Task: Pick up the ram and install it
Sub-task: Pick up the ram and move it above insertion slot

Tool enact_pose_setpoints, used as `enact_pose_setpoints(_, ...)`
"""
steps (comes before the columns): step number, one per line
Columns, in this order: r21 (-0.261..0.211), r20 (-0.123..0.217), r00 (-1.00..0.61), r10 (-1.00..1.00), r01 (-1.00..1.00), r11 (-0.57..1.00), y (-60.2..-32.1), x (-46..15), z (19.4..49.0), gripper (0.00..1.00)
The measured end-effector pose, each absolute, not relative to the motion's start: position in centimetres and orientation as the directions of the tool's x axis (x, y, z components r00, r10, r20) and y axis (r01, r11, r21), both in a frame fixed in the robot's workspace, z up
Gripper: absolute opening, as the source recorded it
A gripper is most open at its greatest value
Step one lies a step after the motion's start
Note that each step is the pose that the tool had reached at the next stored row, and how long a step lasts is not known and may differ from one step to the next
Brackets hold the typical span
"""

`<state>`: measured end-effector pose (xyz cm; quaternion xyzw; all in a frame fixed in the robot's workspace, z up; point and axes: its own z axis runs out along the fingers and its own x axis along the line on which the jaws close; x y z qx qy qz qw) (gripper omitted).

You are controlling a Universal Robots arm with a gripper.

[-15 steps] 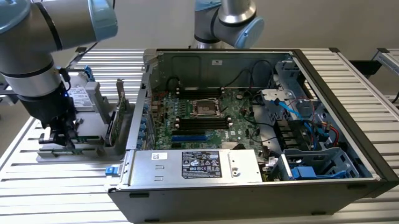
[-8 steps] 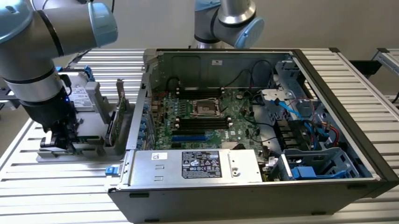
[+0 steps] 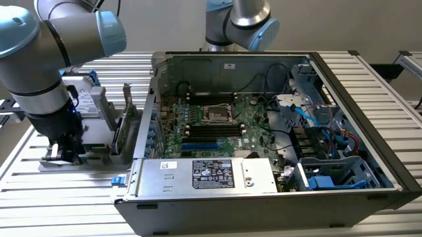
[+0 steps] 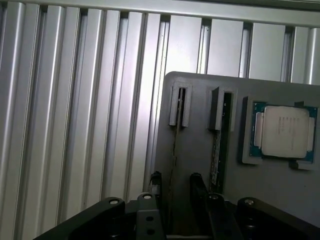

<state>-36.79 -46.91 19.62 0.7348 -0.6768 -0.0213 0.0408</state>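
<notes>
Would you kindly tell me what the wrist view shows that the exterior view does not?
Wrist view: the processor chip in its recess, and the ram edge-on in its slot between the fingers of the open tool. Exterior view: the open computer case with its motherboard, and a second arm behind. Shared: the tool, grey holder, slatted table.

Ribbed metal table (image 3: 59,197) carrying two things.
An open computer case (image 3: 264,210) and a grey holder (image 4: 197,150) are sitting on it.
</notes>
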Motion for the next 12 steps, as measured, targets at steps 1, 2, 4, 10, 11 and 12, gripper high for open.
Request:
enact_pose_setpoints(1,0.089,0.024,0.083,-0.996,-0.993,-0.081,-46.92,-36.75,19.52,0.36)
enact_pose_setpoints(2,0.089,0.024,0.083,-0.996,-0.993,-0.081,-46.91,-36.75,19.42,0.36)
enact_pose_setpoints(4,0.089,0.024,0.083,-0.996,-0.993,-0.081,-46.92,-36.75,19.22,0.36)
enact_pose_setpoints(10,0.089,0.024,0.083,-0.996,-0.993,-0.081,-46.92,-36.74,19.12,0.34)
enact_pose_setpoints(11,0.089,0.024,0.083,-0.996,-0.993,-0.081,-46.92,-36.75,19.10,0.34)
enact_pose_setpoints(12,0.089,0.024,0.083,-0.996,-0.993,-0.081,-46.92,-36.74,19.08,0.28)
